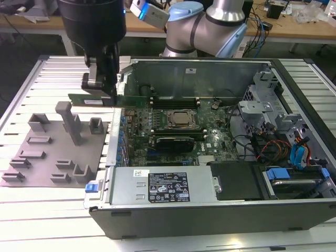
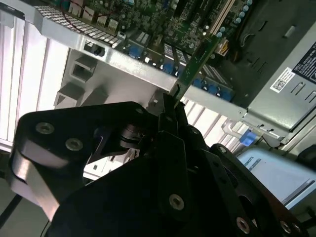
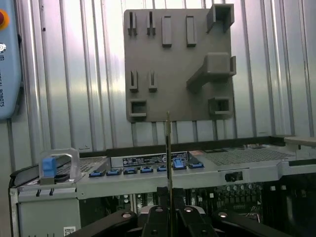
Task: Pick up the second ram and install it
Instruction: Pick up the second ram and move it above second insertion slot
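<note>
Table (image 1: 52, 220) of slatted metal fills most of the exterior view, and parked on it is the open computer case (image 1: 220, 223) with the green motherboard (image 1: 220, 139) showing inside. Robot arm (image 1: 210, 26) comes in from 12 o'clock behind the case. The grey plate (image 1: 44, 157) with its slots and blocks lies flat on the table at the case's 9 o'clock, just beside it, and the first wrist view looks down on that plate (image 3: 177, 59) too. A silver power supply box (image 1: 157, 186) runs along the case's 6 o'clock side. The claw (image 1: 105, 95) hangs at roughly the case's 10 o'clock, over the wall between plate and motherboard, and it's pinched tight on the ram stick (image 1: 79, 98). The stick is up in the air, held level, touching neither plate nor board. Both wrist views catch it edge-on, a thin green strip (image 2: 197, 61) (image 3: 168, 148) poking out of the claw (image 2: 170, 106) (image 3: 169, 197).
</note>
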Action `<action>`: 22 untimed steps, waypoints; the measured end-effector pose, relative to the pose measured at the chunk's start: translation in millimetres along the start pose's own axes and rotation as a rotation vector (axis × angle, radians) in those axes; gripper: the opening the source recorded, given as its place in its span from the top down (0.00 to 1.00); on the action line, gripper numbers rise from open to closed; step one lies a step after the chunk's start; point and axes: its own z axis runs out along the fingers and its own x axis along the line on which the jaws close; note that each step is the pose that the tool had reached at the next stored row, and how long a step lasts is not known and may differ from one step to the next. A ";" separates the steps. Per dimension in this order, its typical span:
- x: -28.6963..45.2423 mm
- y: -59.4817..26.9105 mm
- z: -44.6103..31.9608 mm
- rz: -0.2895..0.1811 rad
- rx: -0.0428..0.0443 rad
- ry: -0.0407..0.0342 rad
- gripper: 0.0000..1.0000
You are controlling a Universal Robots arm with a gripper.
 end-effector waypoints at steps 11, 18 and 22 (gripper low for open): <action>-4.2 -45.3 -0.8 0.000 -0.0004 0.0001 0.89; -7.4 -76.9 -1.4 0.000 -0.0007 0.0001 0.89; -8.5 -87.8 -1.6 0.000 -0.0009 0.0001 0.89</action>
